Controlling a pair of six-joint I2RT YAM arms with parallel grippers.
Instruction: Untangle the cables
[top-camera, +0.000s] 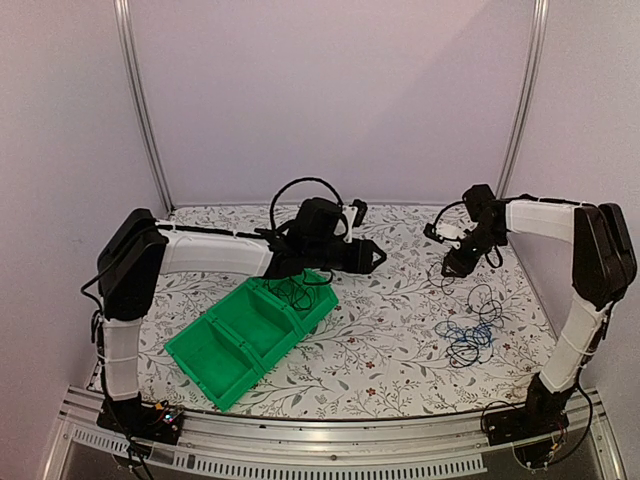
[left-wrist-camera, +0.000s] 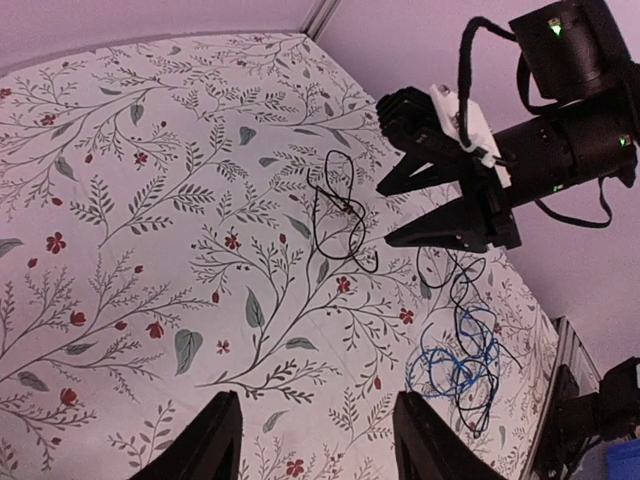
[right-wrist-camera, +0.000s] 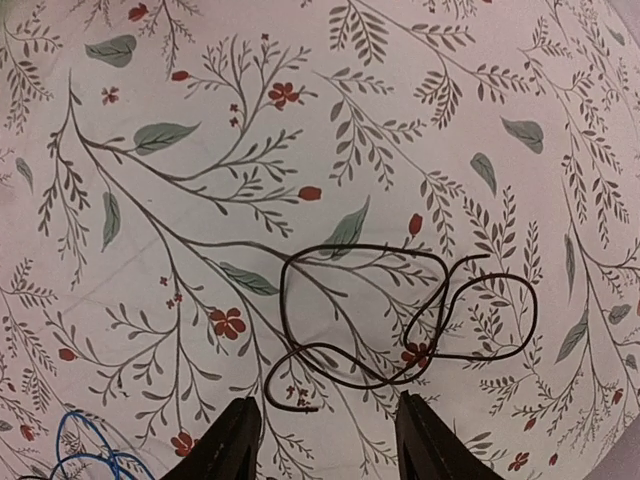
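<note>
while my right pincer (right-wrist-camera: 325, 445) hangs released with nothing between its fingers, the loose black cable (right-wrist-camera: 400, 310) lies flat on the floral desk (right-wrist-camera: 560, 60) just ahead of it. its long axis runs side to side, in line with my finger gap. my right arm is far nearer than my left pincer (left-wrist-camera: 320, 445), also spread and empty. my left wrist view shows the blue-and-black tangle (left-wrist-camera: 460, 365) whole; my right wrist catches only its blue edge. only the top view shows the green bin (top-camera: 230, 340), with what looks like thin black loops (top-camera: 297, 290) inside.
</note>
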